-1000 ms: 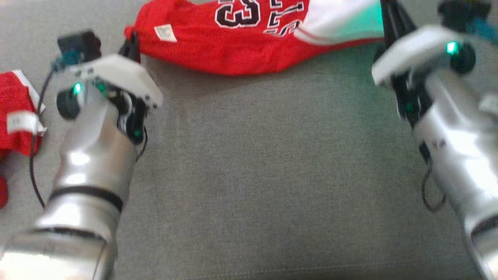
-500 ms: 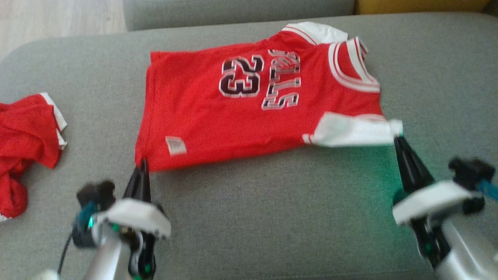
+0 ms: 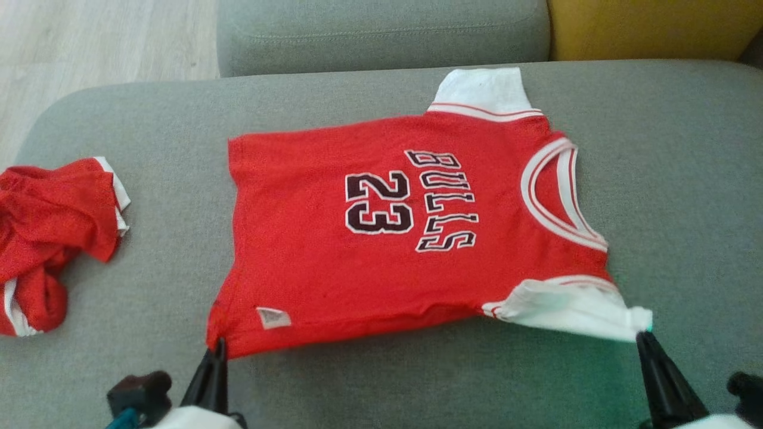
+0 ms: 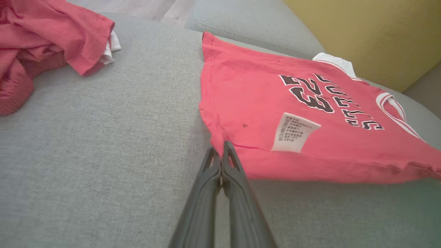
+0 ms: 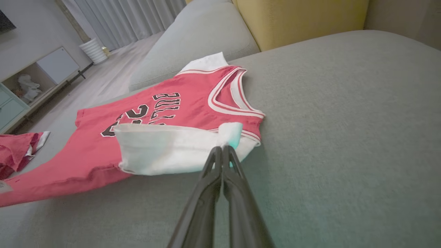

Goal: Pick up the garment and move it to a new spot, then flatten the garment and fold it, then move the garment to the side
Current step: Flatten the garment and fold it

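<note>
Head view: a red jersey (image 3: 334,262) with the number 23 and white trim lies spread, front up, on a grey sofa seat (image 3: 417,387), its neck towards the right. The left gripper (image 3: 218,348), jaws pressed together, pinches the jersey's near hem corner at lower left. The right gripper (image 3: 642,338), jaws likewise together, pinches the tip of the near white sleeve (image 3: 566,307). A second red garment (image 3: 53,226) lies crumpled on the seat, well apart to the left.

Left wrist view: the two dark fingers meet on the hem corner, near a white care label (image 4: 294,132). The near edge looks slightly raised off the seat, though that is hard to confirm.

Right wrist view: the closed fingers clamp the end of the sleeve, which bunches at the tips. A yellow cushion (image 5: 299,19) stands behind.
</note>
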{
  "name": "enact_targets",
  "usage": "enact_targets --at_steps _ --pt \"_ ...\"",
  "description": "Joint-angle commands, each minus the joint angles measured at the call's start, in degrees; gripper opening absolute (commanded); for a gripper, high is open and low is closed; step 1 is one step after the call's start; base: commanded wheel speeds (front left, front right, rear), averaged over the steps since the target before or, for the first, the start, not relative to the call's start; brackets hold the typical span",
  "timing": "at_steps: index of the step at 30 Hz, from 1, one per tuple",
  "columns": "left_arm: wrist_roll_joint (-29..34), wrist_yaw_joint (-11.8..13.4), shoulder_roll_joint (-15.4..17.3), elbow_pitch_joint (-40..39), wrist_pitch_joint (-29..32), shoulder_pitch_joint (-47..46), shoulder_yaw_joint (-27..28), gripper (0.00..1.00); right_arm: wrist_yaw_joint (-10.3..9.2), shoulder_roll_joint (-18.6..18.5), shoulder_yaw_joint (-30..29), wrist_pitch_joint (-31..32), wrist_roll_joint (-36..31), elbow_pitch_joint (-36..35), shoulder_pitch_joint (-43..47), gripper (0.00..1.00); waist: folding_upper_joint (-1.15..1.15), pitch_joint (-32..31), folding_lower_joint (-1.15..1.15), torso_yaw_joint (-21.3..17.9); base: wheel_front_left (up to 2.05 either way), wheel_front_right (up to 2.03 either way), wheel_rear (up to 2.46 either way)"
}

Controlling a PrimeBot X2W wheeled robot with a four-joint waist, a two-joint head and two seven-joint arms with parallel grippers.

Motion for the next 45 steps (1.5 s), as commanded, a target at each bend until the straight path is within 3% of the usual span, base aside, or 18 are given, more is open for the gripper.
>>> enact_targets --at_steps 1,8,15,24,32,38,39,40,41,42,43,45 --pt "0.18 0.65 1.00 -3.02 0.36 -0.80 2.71 0.00 0.43 -0.52 0.59 0.74 -0.50 -3.51 -0.22 0.00 0.00 -0.16 0.01 0.02 0.00 0.00 0.00" --pt "0.42 1.21 3.30 -6.23 2.99 -0.07 3.61 0.00 0.43 0.50 0.41 2.97 -0.65 -7.28 2.05 0.00 0.00 -0.10 0.01 -0.30 0.00 0.00 0.00" --pt "-0.89 -0.19 4.90 -3.08 7.55 -5.84 3.43 0.00 0.43 -0.96 2.16 2.46 -1.18 -4.94 -6.44 0.00 0.00 1.87 0.01 -1.34 0.00 0.00 0.00" --pt "-5.06 -1.74 4.95 2.79 13.77 -16.04 4.10 0.00 0.43 -8.25 7.38 0.39 -0.12 7.51 -24.44 0.00 0.00 5.84 0.01 -2.25 0.00 0.00 0.00" --pt "-7.45 -3.63 4.80 10.11 13.48 -25.23 5.12 0.00 0.43 -12.67 13.01 -5.07 2.88 23.16 -37.72 0.00 0.00 9.81 0.01 -1.59 0.00 0.00 0.00" --pt "-8.16 -5.52 3.91 16.91 11.31 -28.29 4.37 0.00 0.43 -13.82 17.51 -7.60 5.11 33.44 -42.76 0.00 0.00 11.54 0.01 -1.27 0.00 0.00 0.00" --pt "-8.26 -5.78 3.72 18.04 10.96 -28.41 4.20 0.00 0.43 -13.67 18.42 -8.01 5.53 34.57 -43.36 0.34 0.00 11.74 0.01 -1.27 0.00 0.00 0.00" --pt "-8.39 -6.01 3.50 19.05 10.62 -28.39 4.05 0.00 0.43 -13.54 19.34 -8.39 5.88 35.64 -43.83 0.90 0.00 11.84 0.01 -1.33 0.00 0.00 0.00" --pt "-8.43 -6.13 3.28 19.86 10.05 -28.28 3.96 0.34 0.43 -13.48 20.21 -8.76 6.03 36.62 -44.20 1.00 0.00 11.89 0.01 -1.40 0.00 0.00 0.00" --pt "-8.38 -6.18 3.08 20.48 9.35 -28.02 3.87 0.93 0.43 -13.33 20.91 -9.40 6.21 37.36 -44.49 1.00 0.00 11.90 0.01 -1.49 0.00 0.00 0.00" --pt "-8.21 -6.02 2.88 20.94 8.33 -27.68 3.91 1.00 0.43 -13.24 21.50 -10.01 6.27 38.03 -44.67 1.00 0.00 11.83 0.01 -1.57 0.00 0.00 0.00" --pt "-7.09 -5.40 2.74 21.37 5.66 -26.78 3.77 1.00 0.43 -13.03 21.93 -11.95 6.11 38.64 -44.80 1.00 0.00 11.55 0.01 -1.68 0.00 0.00 0.00"
